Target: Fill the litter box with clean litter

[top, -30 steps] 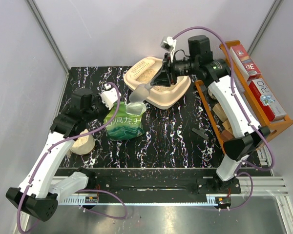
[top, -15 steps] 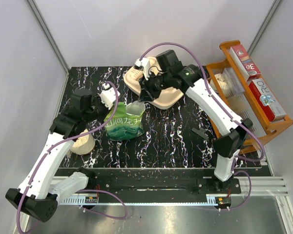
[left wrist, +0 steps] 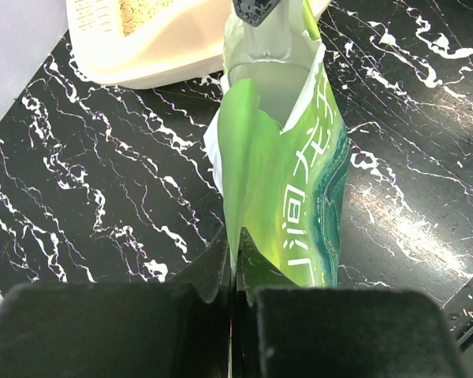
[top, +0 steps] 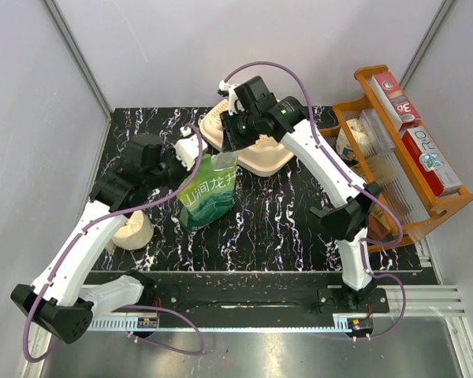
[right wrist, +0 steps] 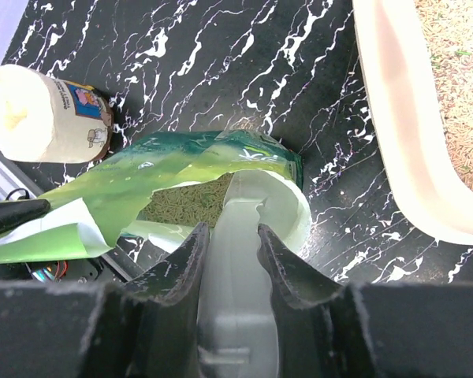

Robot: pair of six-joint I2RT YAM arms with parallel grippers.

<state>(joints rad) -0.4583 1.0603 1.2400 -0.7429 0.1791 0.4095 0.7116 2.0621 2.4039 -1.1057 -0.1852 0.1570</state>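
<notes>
Scooping step: left hand pinched shut on the green bag edge, right hand part-closed round the scoop handle, bowl in the bag mouth, litter box just beyond it holding some litter; next move calls for a dig, a level lift and a carry over the rim.

A glossy black table, veined white like polished marble, throws back the light at centre frame. The green bag is thin printed plastic film, shiny and creased, paler on the inside. The litter box, upper right in the right wrist view, is smooth cream plastic with a soft satin sheen. The clean litter looks dry, coarse and crumbly. The scoop is smooth, translucent grey plastic. The right claw has matt black fingers. At far right, the rack is orange varnished wood.
</notes>
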